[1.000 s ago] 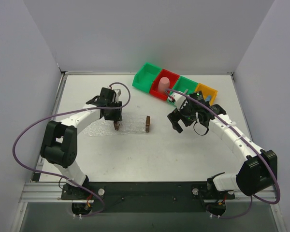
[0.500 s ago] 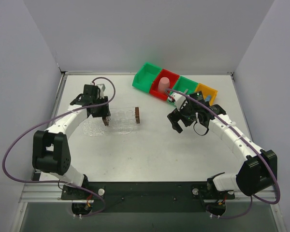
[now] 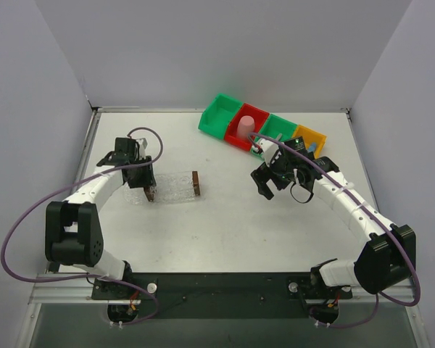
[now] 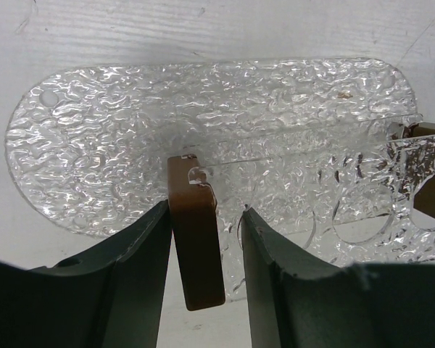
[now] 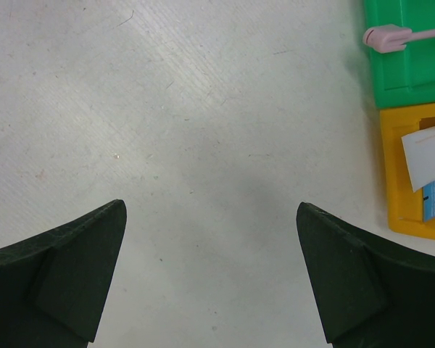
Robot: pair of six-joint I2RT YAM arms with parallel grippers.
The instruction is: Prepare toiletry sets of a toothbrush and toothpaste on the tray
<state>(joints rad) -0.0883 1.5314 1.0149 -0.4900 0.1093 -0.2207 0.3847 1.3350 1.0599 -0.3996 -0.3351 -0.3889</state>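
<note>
tray [image 3: 174,186] dragged left | L claw [image 4: 203,217] clamps brown block [image 4: 196,261] | R claw [image 5: 210,209] wide | toothpaste [image 5: 428,156], prob.: text illegible

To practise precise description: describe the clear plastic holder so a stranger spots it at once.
On the left half of the white table, far from the green, red and yellow bins, lies a clear plastic tray, one end clamped by the left gripper. Dark brown blocks at both ends set it apart.
</note>
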